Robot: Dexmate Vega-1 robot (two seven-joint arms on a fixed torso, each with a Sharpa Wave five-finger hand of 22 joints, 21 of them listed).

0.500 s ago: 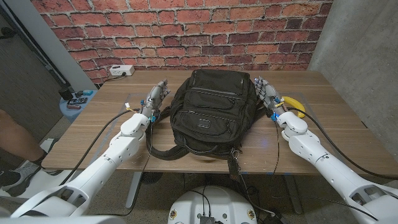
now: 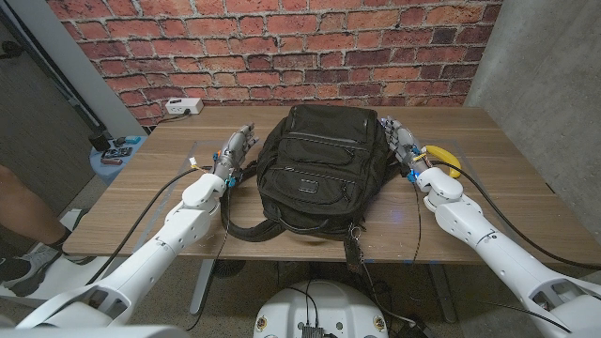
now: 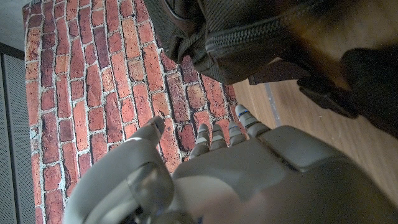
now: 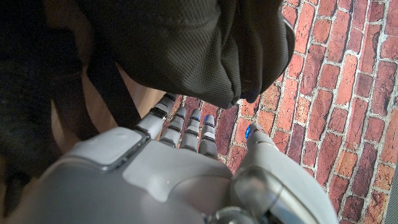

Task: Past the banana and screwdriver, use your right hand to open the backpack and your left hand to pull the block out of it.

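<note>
Wooden table (image 2: 526,202) | backpack (image 2: 315,169) zipped | left hand (image 2: 235,150), right hand (image 2: 402,143) flank it

A wooden table (image 2: 526,188) stands in front of a red brick wall (image 2: 282,47). A white power strip (image 2: 183,107) lies on its far left corner. A small blue stand (image 2: 115,155) holding small items sits beside the table. A person's leg (image 2: 21,211) shows at the left edge.
</note>
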